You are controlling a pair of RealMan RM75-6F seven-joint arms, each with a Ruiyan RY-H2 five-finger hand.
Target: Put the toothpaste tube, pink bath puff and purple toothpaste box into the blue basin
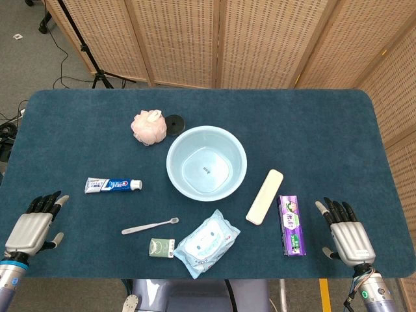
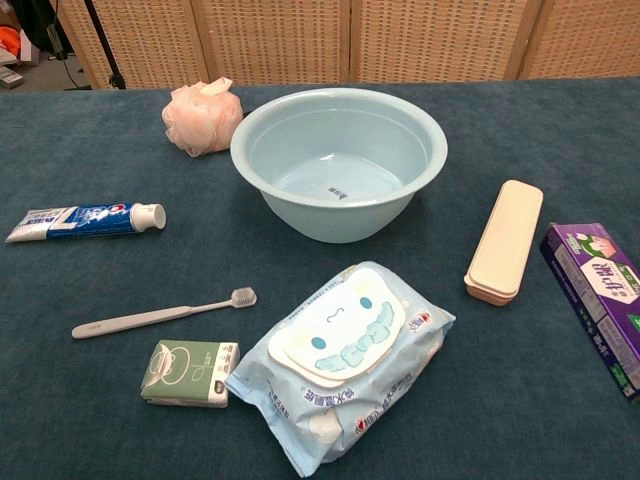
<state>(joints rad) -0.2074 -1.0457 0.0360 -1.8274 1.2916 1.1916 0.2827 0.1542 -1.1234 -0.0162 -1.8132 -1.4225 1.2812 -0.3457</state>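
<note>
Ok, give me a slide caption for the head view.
Both hands, left and right, rest open; toothpaste tube, pink bath puff and purple toothpaste box lie outside the blue basin.

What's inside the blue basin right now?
Nothing loose: the blue basin holds only a small dark mark or label on its floor, seen in both views. Toothpaste tube, pink bath puff and purple toothpaste box lie outside on the table.

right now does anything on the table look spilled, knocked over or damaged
Nothing stands out. The light blue plastic basin sits upright and empty, the blue and white toothpaste tube, pink mesh bath puff and purple toothpaste box lie intact on the blue cloth, and both hands, left and right, rest open at the near edge.
</note>
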